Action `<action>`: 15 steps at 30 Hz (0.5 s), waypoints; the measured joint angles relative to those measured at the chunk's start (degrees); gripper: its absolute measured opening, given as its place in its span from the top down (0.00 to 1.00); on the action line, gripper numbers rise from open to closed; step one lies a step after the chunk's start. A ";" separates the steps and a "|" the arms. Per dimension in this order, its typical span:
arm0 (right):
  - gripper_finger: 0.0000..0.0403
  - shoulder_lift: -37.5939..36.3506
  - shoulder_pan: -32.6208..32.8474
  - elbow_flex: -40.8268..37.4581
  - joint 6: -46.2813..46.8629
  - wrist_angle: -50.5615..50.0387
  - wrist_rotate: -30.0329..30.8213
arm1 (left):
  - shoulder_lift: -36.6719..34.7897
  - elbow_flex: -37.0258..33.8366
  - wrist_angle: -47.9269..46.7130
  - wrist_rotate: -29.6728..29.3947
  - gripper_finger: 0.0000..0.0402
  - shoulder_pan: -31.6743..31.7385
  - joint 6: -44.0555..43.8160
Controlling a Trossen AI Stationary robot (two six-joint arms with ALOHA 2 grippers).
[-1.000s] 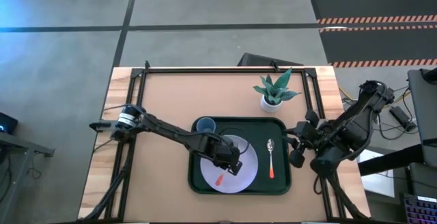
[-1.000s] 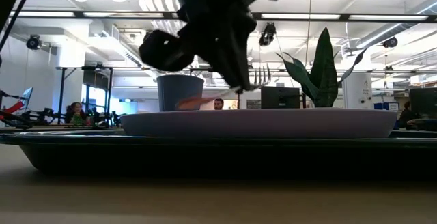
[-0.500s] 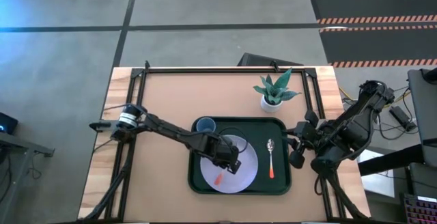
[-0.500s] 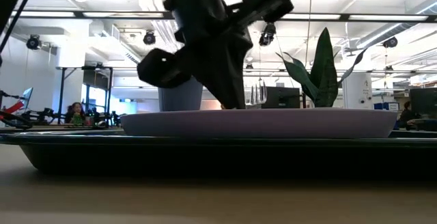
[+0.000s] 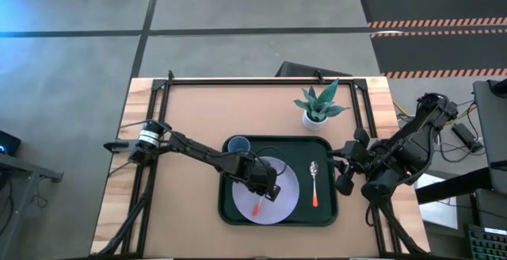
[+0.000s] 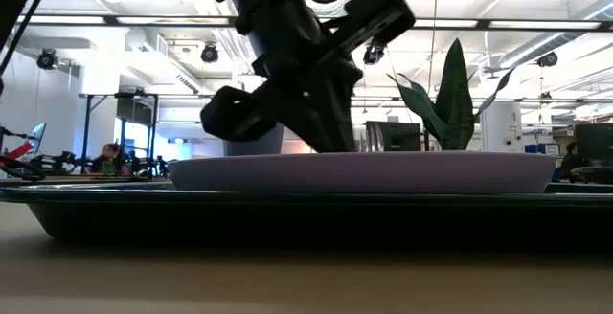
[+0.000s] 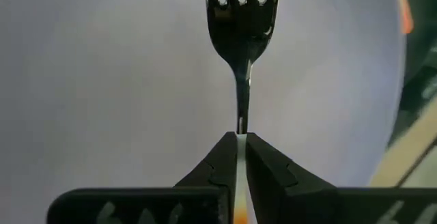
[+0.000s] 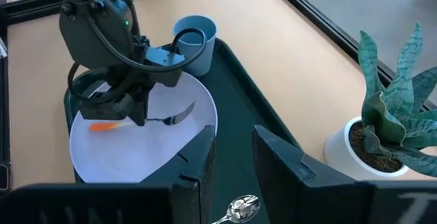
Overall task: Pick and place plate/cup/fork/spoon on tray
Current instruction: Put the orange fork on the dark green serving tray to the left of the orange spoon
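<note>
The lavender plate (image 5: pixel 287 195) lies on the dark green tray (image 5: pixel 326 212). The blue cup (image 5: pixel 237 146) stands in the tray's far left corner, and the spoon (image 5: pixel 314 182) lies on the tray right of the plate. My left gripper (image 5: pixel 266 192) is low over the plate's middle, shut on the fork (image 8: pixel 174 118). The fork's tines (image 7: pixel 242 5) point toward the far right, and its orange handle (image 5: pixel 256 208) points toward the near left. My right gripper (image 5: pixel 342 169) waits open off the tray's right edge, holding nothing. My left gripper pinches the white front end of the fork's handle, just behind the metal neck (image 7: pixel 241 111), between its two fingertips. The fingers slant down from the table's left and stand across the fork. The fork lies nearly level at the plate's surface (image 8: pixel 157 156); whether it rests there, I cannot tell.
A white pot with a green plant (image 5: pixel 318 105) stands on the table just beyond the tray's far right corner. Bare brown tabletop (image 5: pixel 190 117) lies left of the tray and beyond it.
My left gripper has come down with the fork onto the plate's middle. In the low view the tines were above the plate's rim before; now they are lower but still show above it. The fork has stayed nearly level.
</note>
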 joint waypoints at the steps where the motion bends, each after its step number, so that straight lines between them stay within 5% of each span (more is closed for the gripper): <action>1: 0.79 0.00 0.00 0.00 -0.01 0.00 0.00 | 0.00 0.00 0.82 0.00 0.96 0.02 0.39; 15: 0.79 -0.25 0.00 0.00 -0.30 0.03 -0.16 | -1.20 0.55 4.12 0.26 0.87 0.34 5.91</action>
